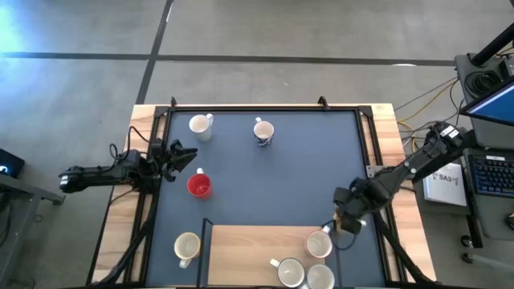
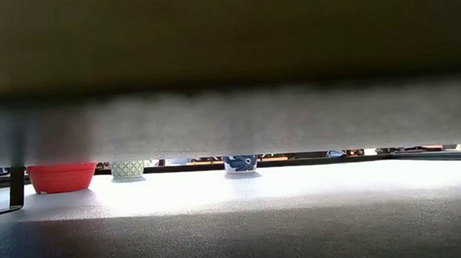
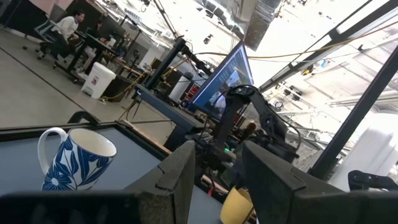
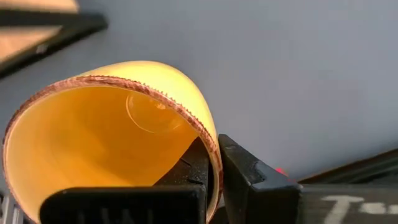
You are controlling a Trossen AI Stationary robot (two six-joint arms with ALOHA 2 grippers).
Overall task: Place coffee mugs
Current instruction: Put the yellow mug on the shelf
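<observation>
My right gripper (image 1: 347,221) is near the table's right edge, beside the wooden board (image 1: 241,250), shut on a yellow mug (image 4: 106,137). That mug also shows as the yellow mug (image 3: 236,206) in the left wrist view. My left gripper (image 1: 186,156) waits open at the left edge, next to the red mug (image 1: 199,185). A white mug (image 1: 199,126) and a blue-patterned mug (image 1: 263,132) stand on their bases at the far side. A cream mug (image 1: 186,246) stands near left. My right gripper pinches the yellow mug's rim (image 4: 212,155), with one finger (image 4: 186,173) inside the mug and the other finger (image 4: 249,177) outside its wall. The fingers come from above, pointing down. The mug's mouth faces up, a little tilted; I cannot tell whether its base is clear of the mat.
Three pale mugs stand on the board's right end: one mug (image 1: 319,243), a second mug (image 1: 289,272) and a third mug (image 1: 320,278). A black frame (image 1: 265,108) rims the dark mat. The low view is mostly blocked; it shows the red mug (image 2: 61,177) and two patterned ones.
</observation>
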